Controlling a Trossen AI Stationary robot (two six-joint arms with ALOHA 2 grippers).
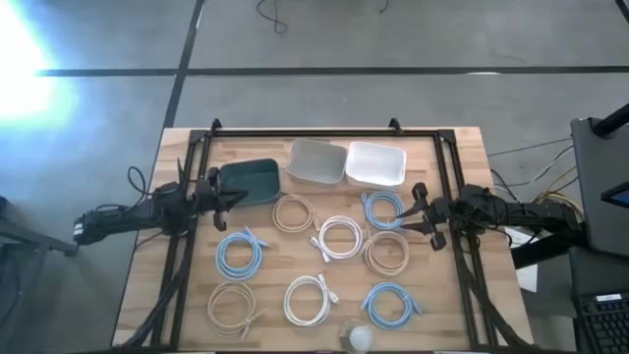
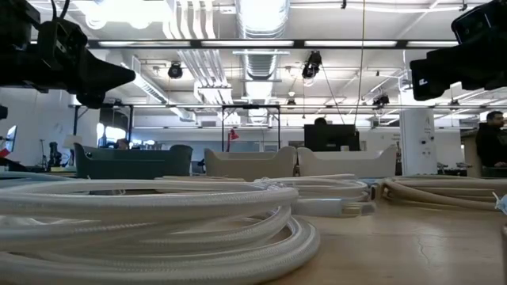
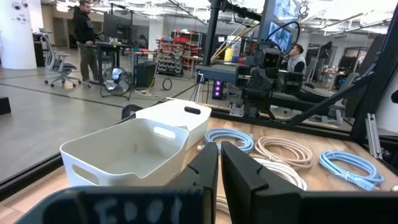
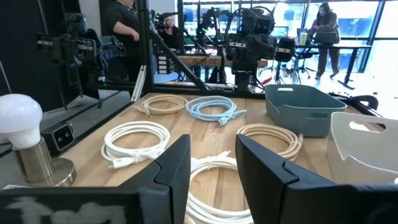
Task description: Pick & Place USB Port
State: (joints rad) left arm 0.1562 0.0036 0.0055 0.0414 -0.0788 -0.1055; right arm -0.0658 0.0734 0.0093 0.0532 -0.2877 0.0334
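Several coiled USB cables lie flat on the wooden table: blue ones [image 1: 383, 208] [image 1: 241, 253] [image 1: 390, 304], white ones [image 1: 339, 237] [image 1: 312, 299] and beige ones [image 1: 293, 212] [image 1: 388, 253] [image 1: 233, 305]. Three bins stand along the far side: dark teal [image 1: 251, 182], grey [image 1: 316, 162] and white [image 1: 375, 164]. My left gripper [image 1: 236, 199] hovers shut beside the teal bin, above the table. My right gripper [image 1: 417, 214] hovers open just right of the far blue coil. Neither touches anything.
A light bulb on a metal base [image 1: 359, 339] stands at the table's near edge. A black frame [image 1: 324, 132] rings the table, and its rails run down both sides. People and desks show in the room beyond. Bare wood lies between the coils.
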